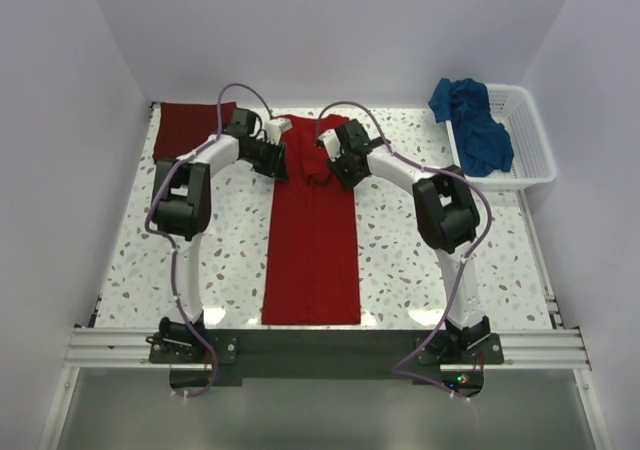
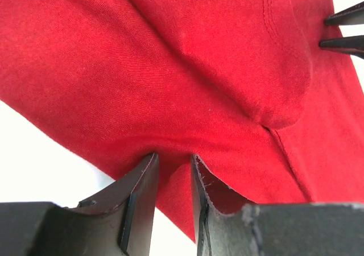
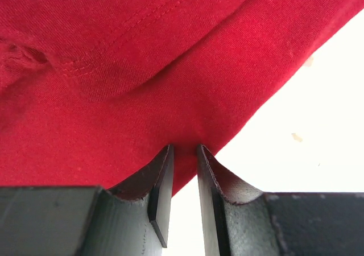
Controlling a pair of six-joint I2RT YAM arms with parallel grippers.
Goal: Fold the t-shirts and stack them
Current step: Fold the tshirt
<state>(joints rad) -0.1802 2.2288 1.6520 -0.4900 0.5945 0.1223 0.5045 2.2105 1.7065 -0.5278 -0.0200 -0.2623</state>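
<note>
The bright red t-shirt lies as a long narrow strip down the middle of the table, collar end far. My left gripper pinches its left edge near the far end; in the left wrist view the jaws are closed on a fold of the red cloth. My right gripper pinches the right edge opposite; its jaws are closed on the red cloth. The cloth bunches slightly between the grippers. The maroon t-shirt lies folded at the far left. The blue t-shirt is crumpled in the basket.
A white lattice basket stands at the far right edge. The speckled tabletop shows bare on both sides of the red strip. White walls close in the table. The right gripper's fingertips show in the left wrist view.
</note>
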